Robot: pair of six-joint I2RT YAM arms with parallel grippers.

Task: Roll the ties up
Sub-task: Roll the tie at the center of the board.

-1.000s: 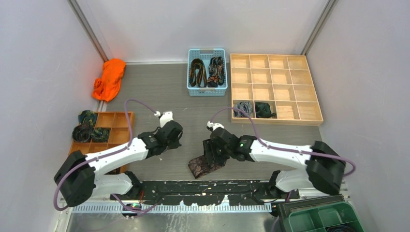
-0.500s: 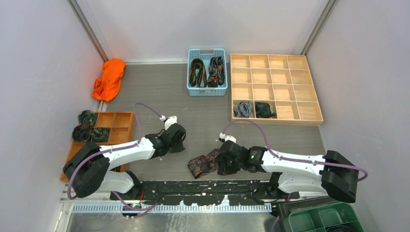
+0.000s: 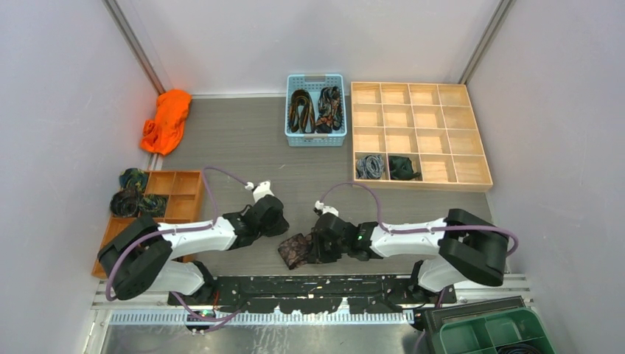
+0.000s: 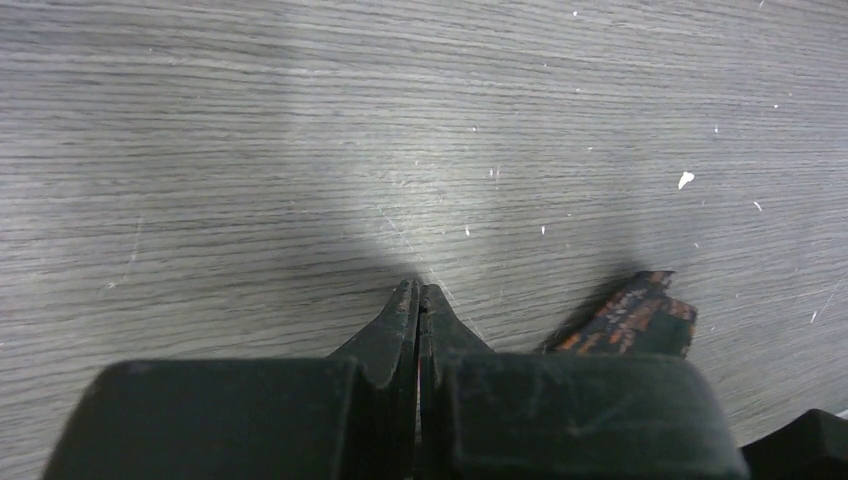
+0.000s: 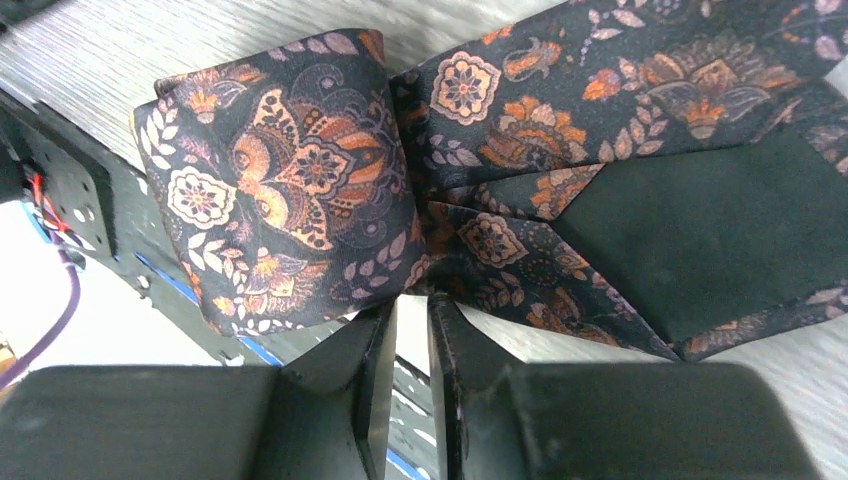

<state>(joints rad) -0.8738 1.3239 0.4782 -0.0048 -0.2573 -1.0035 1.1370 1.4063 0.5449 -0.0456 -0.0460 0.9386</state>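
Note:
A dark paisley tie with orange and brown flowers lies folded near the table's front edge. My right gripper is at its right end. In the right wrist view its narrow-set jaws pinch the gathered edge of the tie, which spreads out beyond them with its black lining showing. My left gripper is shut and empty, low over the bare table just left of the tie. In the left wrist view the gripper has a corner of the tie to its right.
A blue basket at the back holds several ties. A wooden grid tray at the right holds two coils. An orange-brown tray at the left holds coils. An orange cloth lies back left. A green bin stands front right.
My right gripper has come down and moved left with the tie, which now lies flatter on the table. My left gripper has shifted a little right toward it.

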